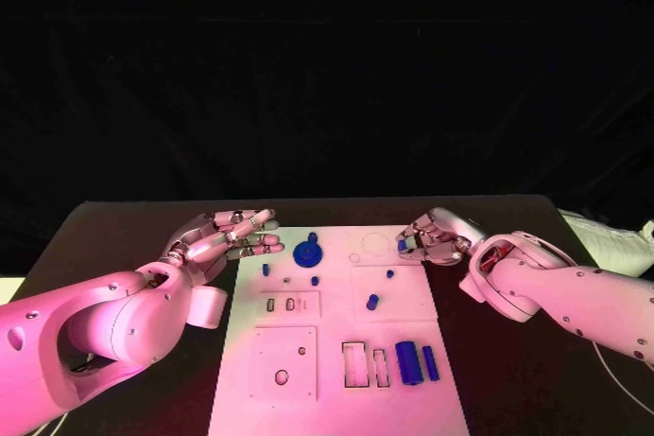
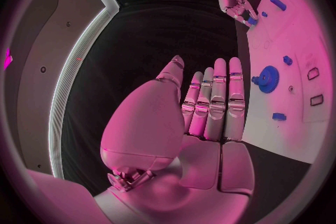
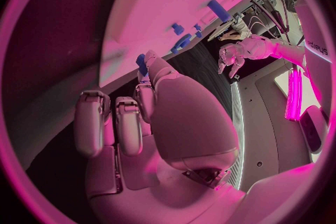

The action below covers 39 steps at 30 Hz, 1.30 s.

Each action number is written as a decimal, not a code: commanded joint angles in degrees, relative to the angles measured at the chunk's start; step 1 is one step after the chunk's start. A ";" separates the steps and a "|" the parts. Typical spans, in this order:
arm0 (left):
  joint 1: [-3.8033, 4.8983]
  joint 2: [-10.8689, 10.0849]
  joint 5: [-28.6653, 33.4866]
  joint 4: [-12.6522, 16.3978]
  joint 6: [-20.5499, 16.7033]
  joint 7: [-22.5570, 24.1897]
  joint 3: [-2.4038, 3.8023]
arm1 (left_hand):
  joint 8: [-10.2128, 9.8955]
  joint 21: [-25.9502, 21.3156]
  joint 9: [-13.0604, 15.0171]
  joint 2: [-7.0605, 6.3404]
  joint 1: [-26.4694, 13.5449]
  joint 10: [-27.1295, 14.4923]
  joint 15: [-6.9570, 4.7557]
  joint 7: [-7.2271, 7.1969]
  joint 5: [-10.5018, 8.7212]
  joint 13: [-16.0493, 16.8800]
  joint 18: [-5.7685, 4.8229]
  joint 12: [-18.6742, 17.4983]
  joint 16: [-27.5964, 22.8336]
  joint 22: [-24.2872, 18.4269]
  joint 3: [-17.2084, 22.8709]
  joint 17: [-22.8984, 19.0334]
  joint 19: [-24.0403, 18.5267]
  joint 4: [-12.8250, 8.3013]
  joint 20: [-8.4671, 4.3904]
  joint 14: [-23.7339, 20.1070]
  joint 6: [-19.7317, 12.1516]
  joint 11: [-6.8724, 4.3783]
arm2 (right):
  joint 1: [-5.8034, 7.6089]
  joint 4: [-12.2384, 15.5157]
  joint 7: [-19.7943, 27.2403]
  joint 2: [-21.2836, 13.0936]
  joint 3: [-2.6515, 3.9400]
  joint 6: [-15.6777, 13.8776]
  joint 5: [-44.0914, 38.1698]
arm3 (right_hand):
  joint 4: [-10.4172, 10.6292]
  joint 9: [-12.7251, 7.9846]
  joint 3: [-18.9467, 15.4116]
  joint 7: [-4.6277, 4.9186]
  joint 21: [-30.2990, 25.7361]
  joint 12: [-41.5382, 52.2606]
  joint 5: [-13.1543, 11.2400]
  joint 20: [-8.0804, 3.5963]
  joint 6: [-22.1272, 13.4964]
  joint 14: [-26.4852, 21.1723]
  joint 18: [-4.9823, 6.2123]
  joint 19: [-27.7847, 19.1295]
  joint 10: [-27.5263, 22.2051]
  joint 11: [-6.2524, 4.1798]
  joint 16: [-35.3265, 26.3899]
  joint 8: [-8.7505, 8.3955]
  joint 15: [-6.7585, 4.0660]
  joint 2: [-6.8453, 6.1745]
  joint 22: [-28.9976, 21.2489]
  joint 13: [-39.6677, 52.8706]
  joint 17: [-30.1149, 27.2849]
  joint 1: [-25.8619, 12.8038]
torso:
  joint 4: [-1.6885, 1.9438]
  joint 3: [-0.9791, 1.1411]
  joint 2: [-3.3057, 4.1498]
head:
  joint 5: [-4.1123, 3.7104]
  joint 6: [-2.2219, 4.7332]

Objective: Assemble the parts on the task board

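The white task board (image 1: 341, 398) lies in the middle of the black table. On its far part sits a blue gear (image 1: 308, 253) (image 2: 266, 77), with small blue pegs (image 1: 372, 303) around it. Two blue cylinders (image 1: 406, 357) lie nearer me on the right side. My left hand (image 1: 225, 235) (image 2: 203, 117) hovers over the board's far left corner, its fingers stretched out straight and holding nothing. My right hand (image 1: 434, 239) (image 3: 161, 117) is over the far right corner and pinches a small blue part (image 1: 404, 247) (image 3: 142, 63) at its fingertips.
Rectangular slots (image 1: 357, 363) and a square inset with a hole (image 1: 283, 351) mark the board's near half. A white object (image 1: 600, 233) lies at the table's right edge. Bare black table flanks the board on both sides.
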 commanded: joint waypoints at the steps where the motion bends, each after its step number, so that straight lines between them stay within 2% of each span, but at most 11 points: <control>1: 0.05 0.07 0.04 -0.16 1.11 0.29 0.02 | -0.11 -0.23 0.03 0.48 0.05 0.15 0.11 -0.05 -0.20 0.04 1.15 -0.14 -0.32 -0.09 0.00 0.10 0.30 -0.20 0.02 0.36 0.25 -0.16 | 0.93 2.43 -1.70 0.51 0.14 -2.02 -0.03 | 0.14 0.76 0.44 -2.12 0.33 0.39 0.32 -0.48 3.11 5.75 -0.47 0.16 2.55 -2.58 0.26 1.32 -0.45 1.04 0.14 -6.65 13.96 -1.72 | 0.06 -0.11 -0.07 | 0.15 -0.10; 7: 0.05 0.13 0.04 -0.57 1.19 0.35 0.02 | -0.11 -0.23 0.03 0.48 0.05 0.15 0.11 -0.05 -0.20 0.04 1.15 -0.14 -0.32 -0.09 0.00 0.10 0.30 -0.20 0.02 0.36 0.25 -0.16 | 1.62 5.51 -3.61 3.34 0.17 -1.70 -1.17 | 0.37 0.81 0.67 -2.19 0.34 0.37 0.08 -0.64 3.06 5.74 -0.48 0.19 2.62 -2.66 0.24 1.31 -0.57 1.27 0.17 -6.62 13.90 -2.43 | 0.24 -0.22 -0.12 | 0.65 -0.42; 11: 0.05 0.18 0.04 -0.77 1.23 0.41 0.02 | -0.11 -0.23 0.03 0.48 0.05 0.15 0.11 -0.05 -0.20 0.04 1.15 -0.14 -0.32 -0.09 0.00 0.10 0.30 -0.20 0.02 0.36 0.25 -0.16 | 1.62 6.52 -4.99 5.91 0.05 -1.07 -2.59 | 0.40 0.82 0.76 -2.21 0.34 0.21 -0.11 -0.68 3.01 5.71 -0.48 0.20 2.58 -2.67 0.18 1.28 -0.60 1.33 0.18 -6.70 13.79 -2.60 | 0.63 -0.56 -0.33 | 1.08 -0.98; 12: 0.05 0.18 0.04 -0.80 1.24 0.41 0.02 | -0.11 -0.23 0.03 0.48 0.05 0.15 0.11 -0.05 -0.20 0.04 1.15 -0.14 -0.32 -0.09 0.00 0.10 0.30 -0.20 0.02 0.36 0.25 -0.16 | 1.56 6.72 -5.27 6.47 -0.01 -0.90 -2.92 | 0.38 0.81 0.79 -2.21 0.32 -0.07 -0.17 -0.69 2.98 5.69 -0.47 0.18 2.50 -2.68 0.12 1.27 -0.60 1.33 0.13 -6.86 13.66 -2.61 | 0.59 -0.49 -0.25 | 1.18 -0.95; 18: 0.06 0.04 0.05 -0.91 1.20 0.47 0.03 | -0.12 -0.25 0.02 0.52 0.06 0.17 0.11 -0.06 -0.25 0.04 1.14 -0.15 -0.35 -0.10 0.00 0.12 0.32 -0.22 0.02 0.38 0.26 -0.16 | 0.63 7.03 -7.74 11.08 -0.64 0.06 -6.82 | 0.31 0.80 0.93 -2.16 0.30 -0.98 -0.36 -0.73 2.78 5.61 -0.47 0.16 2.21 -2.67 -0.05 1.16 -0.62 1.31 0.09 -7.37 13.31 -2.71 | 1.14 -1.04 -0.47 | 2.30 -2.04; 20: 0.06 0.03 0.06 -0.89 1.20 0.49 0.03 | -0.12 -0.25 0.02 0.52 0.06 0.17 0.11 -0.06 -0.25 0.04 1.14 -0.15 -0.35 -0.10 0.00 0.12 0.32 -0.22 0.02 0.38 0.26 -0.16 | 0.28 6.69 -8.37 12.25 -0.79 0.20 -7.83 | 0.29 0.79 0.97 -2.14 0.28 -1.24 -0.39 -0.74 2.72 5.59 -0.46 0.15 2.12 -2.65 -0.10 1.12 -0.62 1.31 0.06 -7.51 13.22 -2.75 | 1.17 -1.08 -0.45 | 2.51 -2.22; 22: 0.07 0.03 0.06 -0.85 1.21 0.51 0.03 | -0.12 -0.25 0.02 0.52 0.06 0.17 0.11 -0.06 -0.25 0.04 1.14 -0.15 -0.35 -0.10 0.00 0.12 0.32 -0.22 0.02 0.38 0.26 -0.16 | -0.16 6.19 -9.23 13.65 -1.00 0.44 -9.18 | 0.27 0.78 1.01 -2.12 0.28 -1.45 -0.41 -0.74 2.65 5.57 -0.46 0.15 2.04 -2.64 -0.15 1.09 -0.61 1.31 0.06 -7.63 13.11 -2.79 | 1.02 -1.00 -0.45 | 2.94 -2.32; 27: 0.08 0.19 0.07 -0.92 1.23 0.54 0.03 | -0.12 -0.25 0.02 0.52 0.06 0.17 0.11 -0.06 -0.25 0.04 1.14 -0.15 -0.35 -0.10 0.00 0.12 0.32 -0.22 0.02 0.38 0.26 -0.16 | -1.23 5.03 -11.00 16.35 -1.46 1.53 -11.76 | 0.22 0.76 1.08 -2.04 0.25 -1.97 -0.47 -0.75 2.49 5.50 -0.46 0.13 1.85 -2.59 -0.28 0.99 -0.59 1.22 0.02 -7.91 12.83 -2.91 | 1.00 -0.85 -0.36 | 3.47 -2.67; 29: 0.08 0.35 0.07 -1.04 1.26 0.54 0.03 | -0.12 -0.25 0.02 0.52 0.06 0.17 0.11 -0.06 -0.25 0.04 1.14 -0.15 -0.35 -0.10 0.00 0.12 0.32 -0.22 0.02 0.38 0.26 -0.16 | -1.70 4.69 -11.56 17.14 -1.59 2.07 -12.66 | 0.18 0.75 1.12 -2.00 0.25 -2.19 -0.50 -0.75 2.41 5.47 -0.46 0.13 1.76 -2.56 -0.37 0.94 -0.58 1.14 0.02 -8.03 12.66 -2.99 | 0.91 -0.91 -0.36 | 3.67 -2.86; 32: 0.07 0.60 0.09 -1.20 1.29 0.54 0.03 | -0.12 -0.25 0.02 0.52 0.06 0.17 0.11 -0.06 -0.25 0.04 1.14 -0.15 -0.35 -0.10 0.00 0.12 0.32 -0.22 0.02 0.38 0.26 -0.16 | -2.34 4.39 -12.28 17.94 -1.74 2.93 -13.76 | 0.16 0.75 1.13 -1.95 0.24 -2.32 -0.54 -0.75 2.33 5.45 -0.46 0.13 1.69 -2.52 -0.41 0.90 -0.55 1.02 0.01 -8.08 12.58 -3.15 | 0.85 -0.91 -0.35 | 3.73 -2.96; 39: 0.07 0.79 0.14 -1.40 1.29 0.55 0.03 | -0.12 -0.25 0.02 0.52 0.06 0.17 0.11 -0.06 -0.25 0.04 1.14 -0.15 -0.35 -0.10 0.00 0.12 0.32 -0.22 0.02 0.38 0.26 -0.16 | -3.21 4.28 -13.45 18.64 -1.91 4.71 -15.83 | 0.15 0.75 1.11 -1.91 0.23 -2.42 -0.58 -0.73 2.29 5.44 -0.46 0.12 1.64 -2.48 -0.43 0.87 -0.52 0.83 0.00 -8.12 12.55 -3.41 | 0.75 -0.71 -0.38 | 4.00 -3.25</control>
